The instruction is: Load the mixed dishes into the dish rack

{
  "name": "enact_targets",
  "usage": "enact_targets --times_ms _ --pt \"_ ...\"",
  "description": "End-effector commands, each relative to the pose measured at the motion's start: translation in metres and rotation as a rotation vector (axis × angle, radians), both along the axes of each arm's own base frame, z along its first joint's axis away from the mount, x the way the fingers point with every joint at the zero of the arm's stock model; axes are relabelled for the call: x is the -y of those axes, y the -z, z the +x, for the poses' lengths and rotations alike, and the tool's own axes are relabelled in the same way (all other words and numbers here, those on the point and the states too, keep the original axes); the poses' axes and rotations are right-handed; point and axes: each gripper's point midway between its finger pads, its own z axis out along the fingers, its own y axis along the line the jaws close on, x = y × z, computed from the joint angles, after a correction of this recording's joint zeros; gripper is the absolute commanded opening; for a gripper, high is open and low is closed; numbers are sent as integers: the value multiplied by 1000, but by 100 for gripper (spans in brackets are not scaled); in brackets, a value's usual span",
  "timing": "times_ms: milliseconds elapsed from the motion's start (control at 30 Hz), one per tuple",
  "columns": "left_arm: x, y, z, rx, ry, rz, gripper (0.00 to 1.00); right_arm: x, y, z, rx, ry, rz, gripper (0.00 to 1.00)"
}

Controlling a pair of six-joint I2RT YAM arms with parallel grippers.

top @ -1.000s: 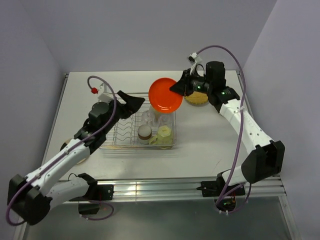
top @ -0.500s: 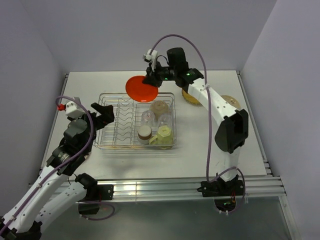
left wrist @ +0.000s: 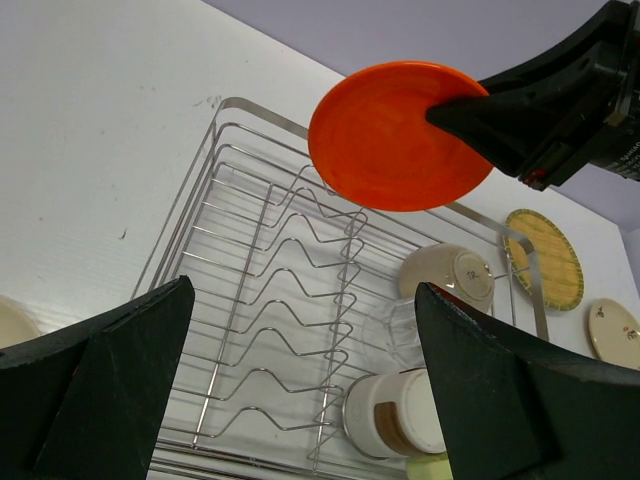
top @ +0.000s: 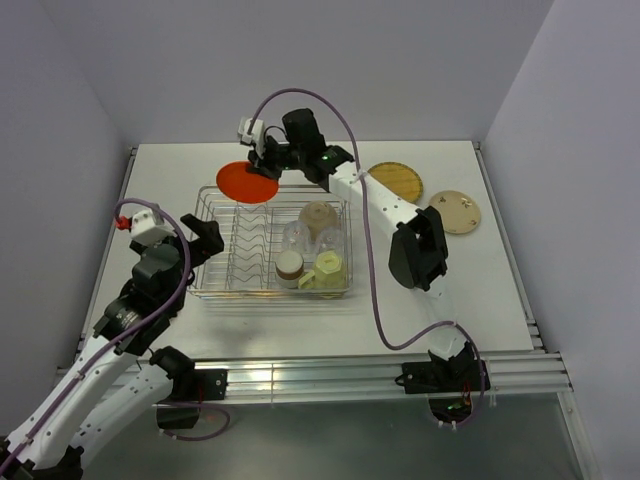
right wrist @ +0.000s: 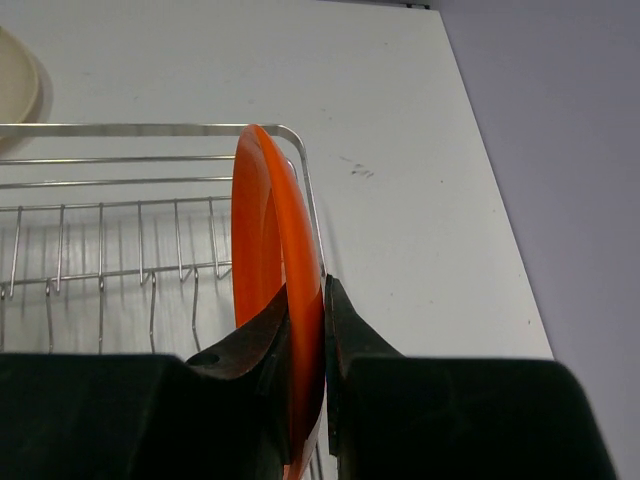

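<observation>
Right gripper [right wrist: 308,298] clenched on glossy round orange plate [left wrist: 395,135], on edge over far-left corner of silver wire dish rack [top: 245,255], beige bowl [top: 318,216], clear cup [top: 296,236], brown cup [top: 290,265], green mug [top: 330,267] at its right end, left gripper [left wrist: 303,290] released

1. The top external view looks down from high behind the arm bases [top: 300,385], far enough back to take in the whole worktop [top: 450,290].
2. The left wrist view looks forward and down between its own fingers [left wrist: 95,390], close over the dish rack [left wrist: 250,262].
3. The right wrist view sits tight behind its fingers [right wrist: 250,350], facing along the orange plate [right wrist: 268,240] edge-on.
4. All three views share the dish rack's far rim and the orange plate.
</observation>
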Motion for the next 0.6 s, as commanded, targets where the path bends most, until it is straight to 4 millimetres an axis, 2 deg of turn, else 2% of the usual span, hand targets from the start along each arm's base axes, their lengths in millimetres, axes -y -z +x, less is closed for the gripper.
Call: enact_targets --times_ms 0,200,567 --pt "-5 -2 3 11 -25 29 99 -14 -42 14 152 0 85 0" --pt "-5 6 3 -10 -27 37 99 -31 -26 7 168 -38 68 0" --pt "-11 10 -5 -6 -40 6 99 -36 11 -1 135 -103 21 0"
